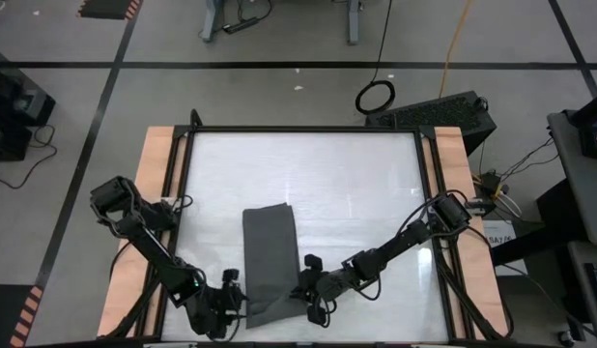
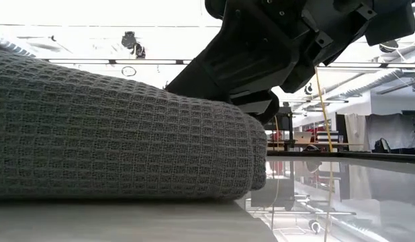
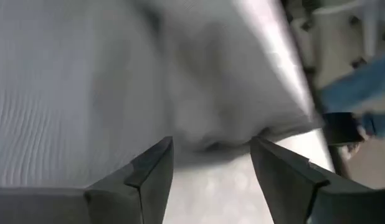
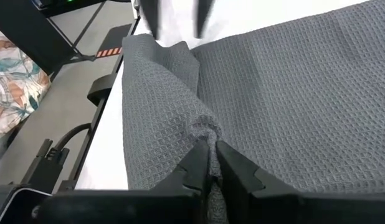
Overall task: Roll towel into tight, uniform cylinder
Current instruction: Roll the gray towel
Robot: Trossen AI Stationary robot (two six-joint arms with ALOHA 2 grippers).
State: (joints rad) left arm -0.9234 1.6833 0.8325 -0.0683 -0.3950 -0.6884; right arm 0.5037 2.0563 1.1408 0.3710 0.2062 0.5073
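Note:
The dark grey waffle-weave towel (image 1: 268,256) lies as a long strip on the white table, running from mid-table to the near edge. It fills the left of the low view (image 2: 113,134). My right gripper (image 1: 305,290) is at the towel's right edge near its near end, shut on a raised ridge of cloth. My left gripper (image 1: 238,298) stands open at the towel's near left corner. In its wrist view its fingers (image 3: 211,152) sit either side of a blurred cloth edge (image 3: 217,134), and whether they touch it I cannot tell. My right gripper pinches a raised fold of the towel (image 4: 208,129) between its two fingers, at the right edge near the near end. The fingers slant down from the table's right. The cloth rises into a ridge at the fingertips, and the rest of the towel lies flat on the table.
The white table top (image 1: 347,184) has free room beyond the towel's far end and to both sides. Black rails and wooden strips (image 1: 154,193) run along the left and right edges. A cable loop (image 1: 375,96) lies on the floor past the far edge.

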